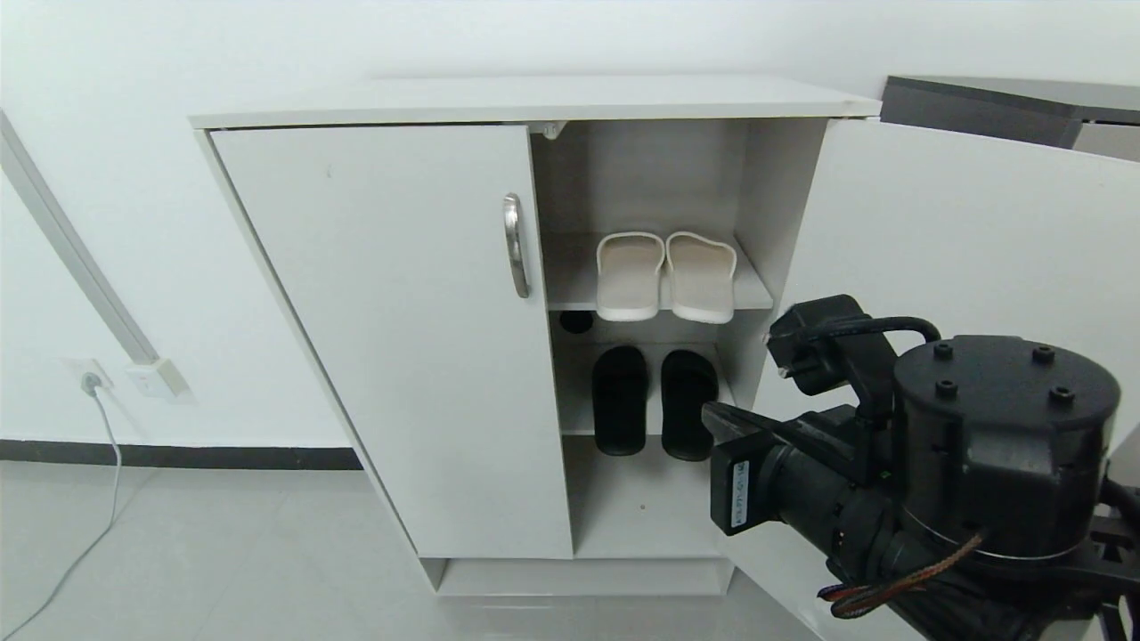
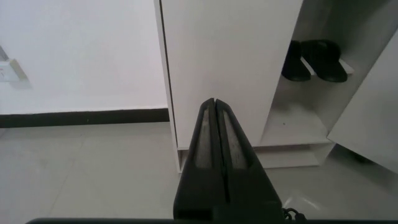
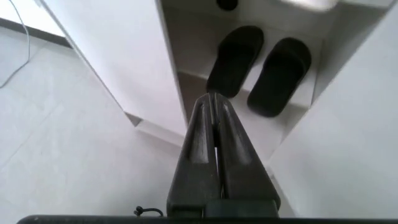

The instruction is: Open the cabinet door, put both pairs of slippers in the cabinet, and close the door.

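Cabinet: white, standing on a grey floor against a white wall.
Left door: closed, with an upright metal handle at its inner edge.
Right door: swung wide open to the robot's right.
White slippers: side by side on the upper shelf, their near ends slightly overhanging its front edge.
Black slippers: side by side on the lower shelf, directly beneath the white pair.
Right gripper: fingers pressed together, holding nothing; it hangs before the open compartment, near the black slippers but apart from them.
Left gripper: fingers pressed together, empty; it sits low before the closed left door, above the floor.
Wall socket: left of the cabinet, with a grey cable trailing to the floor.
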Controlling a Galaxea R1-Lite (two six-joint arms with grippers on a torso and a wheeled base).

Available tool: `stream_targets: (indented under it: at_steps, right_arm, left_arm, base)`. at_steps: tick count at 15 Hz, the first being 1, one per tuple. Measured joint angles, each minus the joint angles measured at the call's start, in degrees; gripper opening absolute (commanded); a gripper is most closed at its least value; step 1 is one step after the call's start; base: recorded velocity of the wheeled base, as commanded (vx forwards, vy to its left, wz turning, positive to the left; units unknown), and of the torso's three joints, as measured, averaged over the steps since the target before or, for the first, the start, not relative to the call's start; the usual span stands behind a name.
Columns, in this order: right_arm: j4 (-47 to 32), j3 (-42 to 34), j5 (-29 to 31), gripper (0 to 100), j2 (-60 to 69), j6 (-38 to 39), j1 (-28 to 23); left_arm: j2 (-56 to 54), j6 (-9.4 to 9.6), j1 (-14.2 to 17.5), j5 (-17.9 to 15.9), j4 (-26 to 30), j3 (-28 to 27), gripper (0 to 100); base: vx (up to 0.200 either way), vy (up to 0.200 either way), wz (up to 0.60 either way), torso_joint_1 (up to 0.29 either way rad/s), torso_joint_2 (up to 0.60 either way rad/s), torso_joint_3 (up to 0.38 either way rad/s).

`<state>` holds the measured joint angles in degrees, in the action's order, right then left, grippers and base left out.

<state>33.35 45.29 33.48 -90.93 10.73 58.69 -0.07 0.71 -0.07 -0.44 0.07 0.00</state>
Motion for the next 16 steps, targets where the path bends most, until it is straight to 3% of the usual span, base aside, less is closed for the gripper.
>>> stream_targets:
  at_steps: [4, 16]
  right_arm:
    - [0.1, -0.3, 0.0, 0, -0.1, 0.0, -0.2]
    - [0.5, -1.4, -0.1, 0, -0.3, -0.1, -0.7]
  left_arm:
    - [0.0, 0.0, 0.0, 0.0, 0.0, 0.0, 0]
    - [0.0, -0.02, 0.0, 0.1, 0.0, 0.0, 0]
  base:
    - [-0.2, 0.0, 0.0, 0.004, 0.0, 0.005]
    - [0.0, 0.0, 0.0, 0.0, 0.0, 0.0]
